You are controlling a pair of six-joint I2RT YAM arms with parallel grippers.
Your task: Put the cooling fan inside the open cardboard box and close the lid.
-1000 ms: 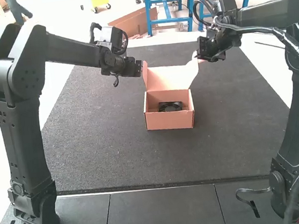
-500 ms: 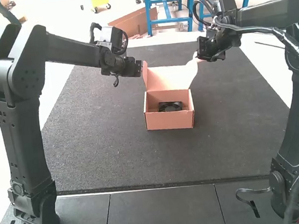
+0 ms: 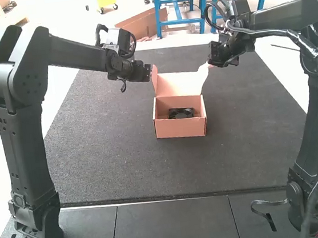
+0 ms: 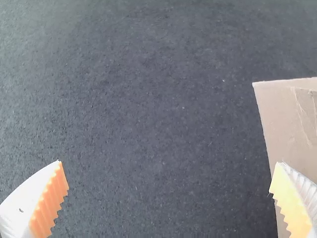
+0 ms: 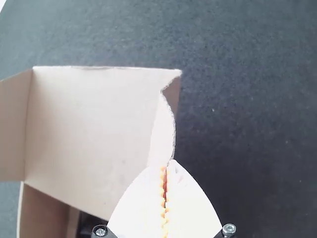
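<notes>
While the left gripper (image 3: 146,71) hung with its fingers spread wide and nothing between them, one pad (image 4: 291,210) sat right at the edge of the lid's left flap (image 4: 290,119). The cardboard box (image 3: 180,125) stood on the dark mat (image 3: 93,149) between the two arms. The cooling fan (image 3: 180,113) already lay on the box's floor, and the lid (image 3: 180,82) stood upright behind the opening.

The lid looked light and thin. It would probably be stiff across its panel but quick to crease at the hinge and the flaps, so it was best taken by a flap edge on each side and swung over evenly. The box would likely slide on the mat if pushed from one side only.

At the right, the right gripper (image 5: 166,171) was clamped on the edge of the lid's right flap (image 3: 205,72).

Compared with a second before, the right arm's upper link had bowed higher and its gripper had closed. The left arm, box, lid and fan showed no change.
</notes>
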